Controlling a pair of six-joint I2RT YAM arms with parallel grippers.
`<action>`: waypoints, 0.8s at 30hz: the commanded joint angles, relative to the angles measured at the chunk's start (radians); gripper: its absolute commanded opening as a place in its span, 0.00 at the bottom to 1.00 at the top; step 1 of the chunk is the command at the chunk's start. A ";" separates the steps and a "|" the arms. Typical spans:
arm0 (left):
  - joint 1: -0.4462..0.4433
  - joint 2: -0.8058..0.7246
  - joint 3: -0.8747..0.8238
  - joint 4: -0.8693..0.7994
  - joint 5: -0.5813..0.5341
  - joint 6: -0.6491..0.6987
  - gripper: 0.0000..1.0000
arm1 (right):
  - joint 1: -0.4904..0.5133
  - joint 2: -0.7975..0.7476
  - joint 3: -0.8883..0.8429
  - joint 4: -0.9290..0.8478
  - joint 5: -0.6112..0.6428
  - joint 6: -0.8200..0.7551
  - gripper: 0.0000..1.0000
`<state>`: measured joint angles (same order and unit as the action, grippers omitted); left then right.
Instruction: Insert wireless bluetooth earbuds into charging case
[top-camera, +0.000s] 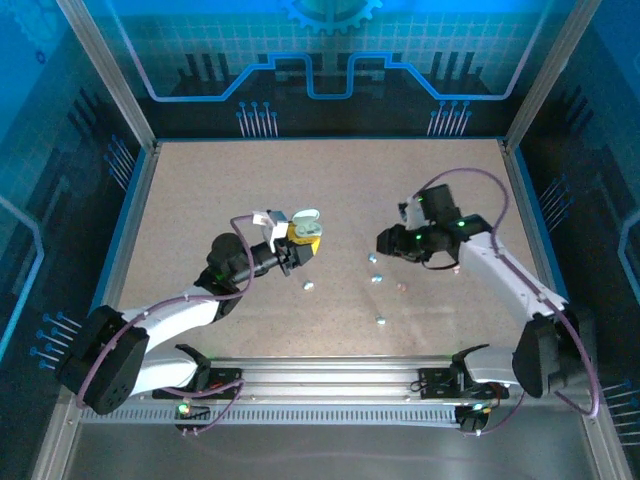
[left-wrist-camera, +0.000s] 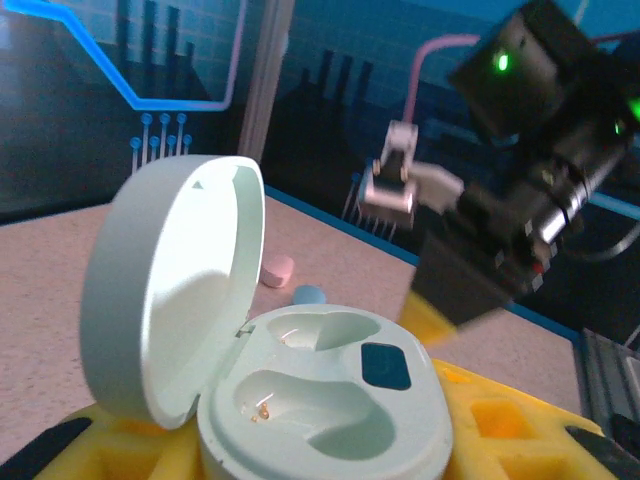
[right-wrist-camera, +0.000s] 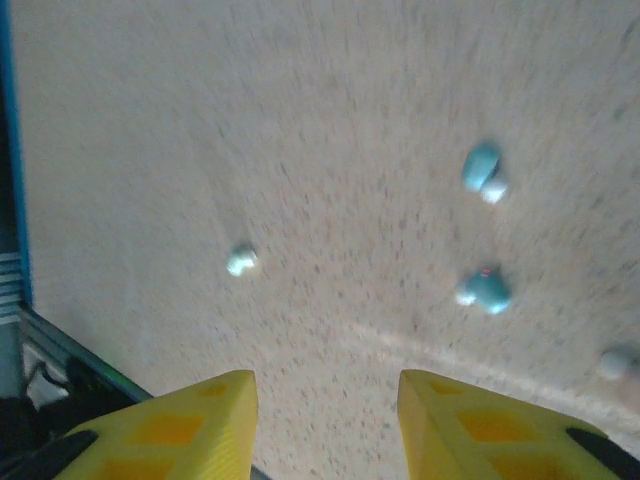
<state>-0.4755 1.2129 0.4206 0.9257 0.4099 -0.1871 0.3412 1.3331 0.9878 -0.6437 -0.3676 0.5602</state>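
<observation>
My left gripper (top-camera: 300, 243) is shut on the charging case (top-camera: 304, 231), a pale mint-white shell with its lid (left-wrist-camera: 170, 290) swung open. In the left wrist view the case (left-wrist-camera: 330, 400) sits between yellow fingers (left-wrist-camera: 500, 425), and both wells look empty. Several tiny wireless bluetooth earbuds lie on the table to the right: pale ones (top-camera: 377, 278) (top-camera: 308, 286) (top-camera: 380, 321) and a pinkish one (top-camera: 400, 285). My right gripper (top-camera: 384, 241) hovers open above them. In the right wrist view its yellow fingers (right-wrist-camera: 200, 430) stand apart over bare table, with earbuds (right-wrist-camera: 487, 290) (right-wrist-camera: 481, 168) (right-wrist-camera: 240, 261) beyond.
A pink oval pod (left-wrist-camera: 277, 269) and a blue oval pod (left-wrist-camera: 309, 295) lie on the table behind the case. The right arm (left-wrist-camera: 520, 190) hangs close above and beyond the case. Blue walls and metal posts (top-camera: 128, 110) frame the speckled table (top-camera: 330, 180).
</observation>
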 joint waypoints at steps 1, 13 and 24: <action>0.027 -0.079 -0.014 0.037 -0.026 -0.018 0.31 | 0.105 0.054 -0.019 -0.026 0.089 0.063 0.42; 0.086 -0.387 -0.013 -0.263 -0.115 0.081 0.32 | 0.307 0.321 0.109 0.040 0.071 -0.088 0.42; 0.086 -0.555 0.041 -0.453 -0.152 0.116 0.33 | 0.397 0.687 0.467 -0.006 -0.008 -0.244 0.39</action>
<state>-0.3954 0.6823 0.4129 0.5400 0.2764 -0.1020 0.7090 1.9556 1.3712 -0.6079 -0.3462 0.3874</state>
